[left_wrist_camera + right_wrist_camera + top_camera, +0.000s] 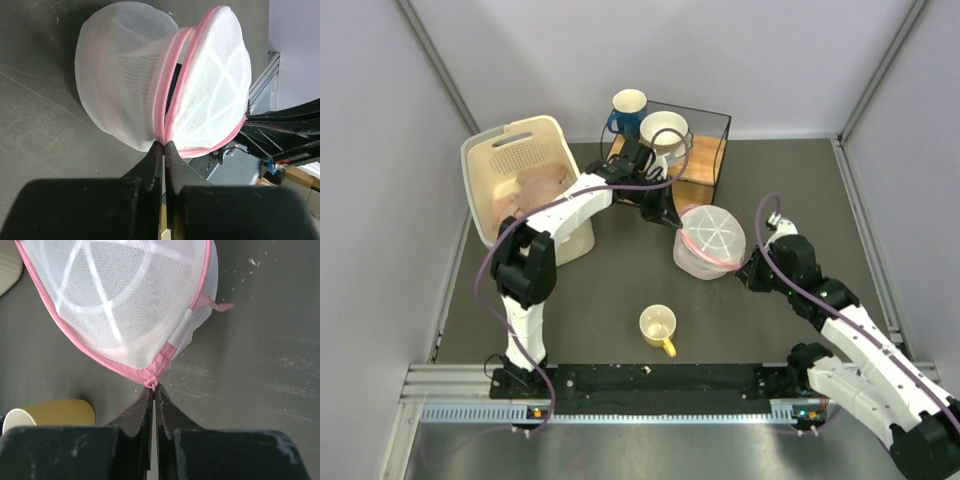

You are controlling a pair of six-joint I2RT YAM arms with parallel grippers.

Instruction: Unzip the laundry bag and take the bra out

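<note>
Holding laundry bag (710, 240) from both sides.
Pinched tight on pink zip rim (169, 90), far left, with left gripper (163, 145); on zip tag (151, 383), right, with right gripper (152, 390).

Dark grey table (610, 290), pale walls (740, 50)

White arms (578, 203), black joints (528, 265), purple cables (476, 283), black jaws

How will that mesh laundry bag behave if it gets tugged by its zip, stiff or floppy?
Probably floppy: the laundry bag is thin see-through mesh, and one side looks caved in. Likely light, so a tug may drag it across the table rather than open it. The domed half holds a round shape, so perhaps some stiffening there.
</note>
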